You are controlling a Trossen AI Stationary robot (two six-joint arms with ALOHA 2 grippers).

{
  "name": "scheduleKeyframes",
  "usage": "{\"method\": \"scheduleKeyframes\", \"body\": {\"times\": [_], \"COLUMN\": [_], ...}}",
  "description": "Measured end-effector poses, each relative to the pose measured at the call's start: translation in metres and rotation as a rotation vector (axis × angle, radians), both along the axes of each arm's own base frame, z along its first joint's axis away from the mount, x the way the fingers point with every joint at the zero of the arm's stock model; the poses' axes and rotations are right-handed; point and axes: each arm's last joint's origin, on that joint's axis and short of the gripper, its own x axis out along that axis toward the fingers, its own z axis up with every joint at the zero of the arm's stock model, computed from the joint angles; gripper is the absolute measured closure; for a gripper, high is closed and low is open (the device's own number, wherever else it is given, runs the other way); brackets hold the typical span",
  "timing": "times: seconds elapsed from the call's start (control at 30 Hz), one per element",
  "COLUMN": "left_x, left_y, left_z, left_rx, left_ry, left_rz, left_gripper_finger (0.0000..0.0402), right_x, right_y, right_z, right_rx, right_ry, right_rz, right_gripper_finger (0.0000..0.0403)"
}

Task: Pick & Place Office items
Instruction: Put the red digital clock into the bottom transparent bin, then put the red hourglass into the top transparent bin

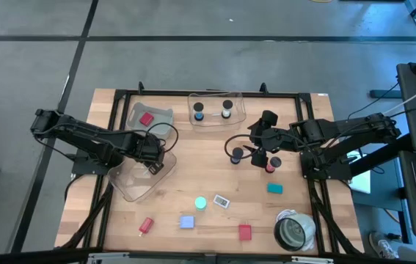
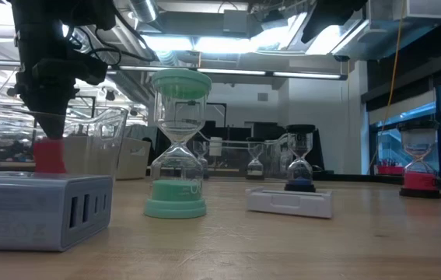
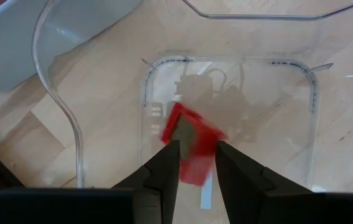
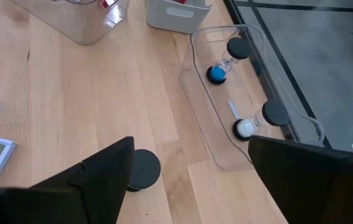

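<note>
Over the clear plastic bin (image 1: 136, 181) at the wooden table's (image 1: 215, 147) left side, the left gripper (image 3: 193, 163) loosens around a small red block (image 3: 192, 142), apparently dropping it inside, while the right gripper (image 4: 188, 163) waits open above a black-capped cylinder (image 4: 141, 168).

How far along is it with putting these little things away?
Done: two black-capped pieces sit in the far clear bin, and a red one in the grey tray. In hand: the left gripper has a red piece over the near clear bin; the right gripper hangs open by a black-capped cylinder. Left: several loose pieces, like the teal block.
</note>
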Motion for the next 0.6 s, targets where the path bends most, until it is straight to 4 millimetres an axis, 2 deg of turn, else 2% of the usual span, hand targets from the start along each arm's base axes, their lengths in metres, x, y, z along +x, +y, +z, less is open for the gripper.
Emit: {"method": "scheduleKeyframes", "body": {"times": [0.33,0.47,0.6], "left_x": [0.002,0.012,0.023], "left_y": [-0.001,-0.003,-0.004], "left_z": [0.003,0.021,0.049], "left_rx": [-0.031,-0.053,-0.040], "left_ry": [-0.016,-0.075,-0.157], "left_rz": [-0.013,-0.064,-0.109], "left_gripper_finger": [0.0275,0.0270,0.0270], "right_x": [0.000,0.004,0.012], "right_y": [0.000,0.001,0.003], "right_z": [0.000,-0.002,-0.012], "right_rx": [0.004,0.035,0.043], "right_ry": [-0.001,-0.012,0.023], "right_rz": [-0.001,-0.035,-0.051], "right_gripper_finger": [0.0085,0.0085,0.0085]}}
